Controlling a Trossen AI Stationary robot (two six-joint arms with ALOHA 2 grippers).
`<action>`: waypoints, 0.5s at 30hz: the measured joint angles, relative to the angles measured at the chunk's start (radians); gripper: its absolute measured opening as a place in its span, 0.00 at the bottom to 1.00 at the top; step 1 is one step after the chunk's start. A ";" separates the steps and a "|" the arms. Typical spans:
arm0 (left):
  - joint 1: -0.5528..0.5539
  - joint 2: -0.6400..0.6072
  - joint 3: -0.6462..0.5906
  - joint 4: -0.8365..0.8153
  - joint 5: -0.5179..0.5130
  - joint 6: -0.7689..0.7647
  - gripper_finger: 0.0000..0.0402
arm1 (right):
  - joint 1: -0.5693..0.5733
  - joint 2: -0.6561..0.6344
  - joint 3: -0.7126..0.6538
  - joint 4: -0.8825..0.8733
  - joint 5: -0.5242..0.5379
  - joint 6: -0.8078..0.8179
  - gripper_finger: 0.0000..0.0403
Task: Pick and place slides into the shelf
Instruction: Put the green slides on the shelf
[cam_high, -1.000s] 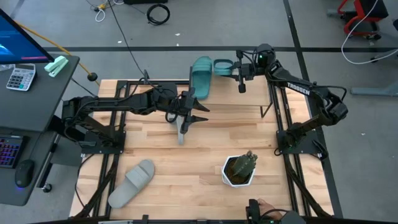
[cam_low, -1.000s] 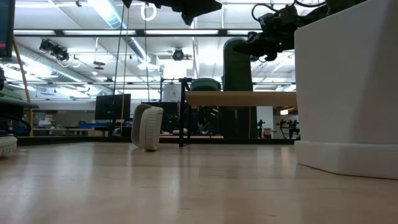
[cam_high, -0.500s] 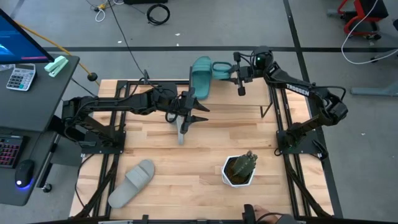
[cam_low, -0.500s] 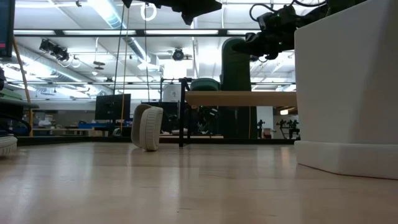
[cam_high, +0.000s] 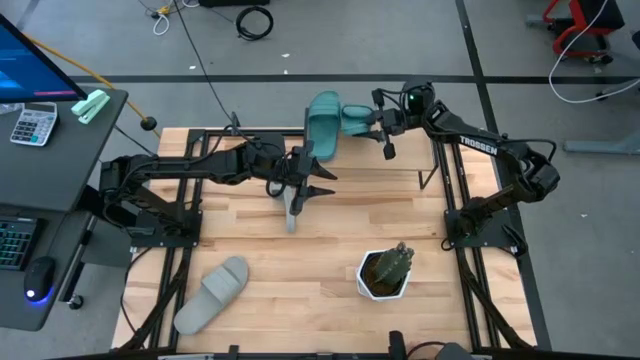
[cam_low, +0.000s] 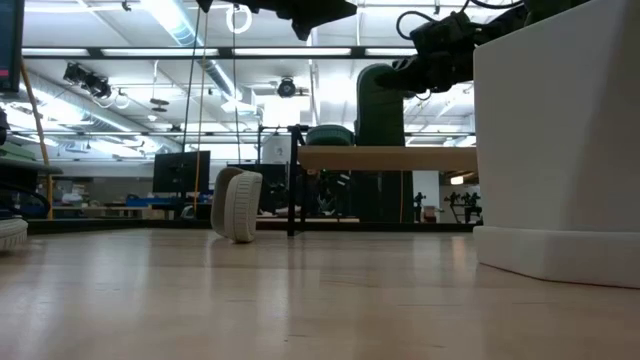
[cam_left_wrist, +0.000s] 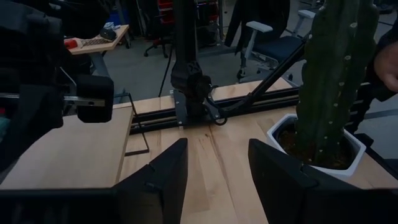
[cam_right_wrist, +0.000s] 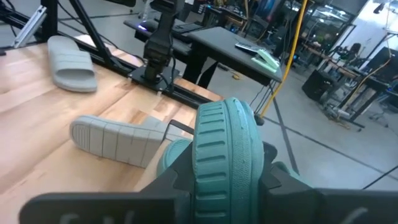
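grey floor (cam_high: 330, 45), side desk (cam_high: 60, 150), perhaps workshop

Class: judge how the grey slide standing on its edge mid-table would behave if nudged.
The grey slide balances on a narrow side edge, so it would probably tip flat at a light push. Its ribbed rubbery sole likely grips the wooden table rather than sliding. It looks light and somewhat flexible, not fragile.

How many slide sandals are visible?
4: teal slide on the shelf; teal slide in the right hand; grey slide below the left hand; grey slide at the table's near-left.
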 joint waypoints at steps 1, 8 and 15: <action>0.000 0.000 0.000 0.000 0.000 0.000 0.44 | 0.000 0.000 0.000 0.000 0.000 0.008 0.18; 0.000 0.000 0.000 0.000 0.000 0.000 0.44 | 0.001 0.000 0.000 -0.019 0.004 0.049 0.19; 0.000 0.000 0.000 0.000 0.000 -0.001 0.44 | 0.026 0.000 0.000 -0.078 0.021 0.056 0.31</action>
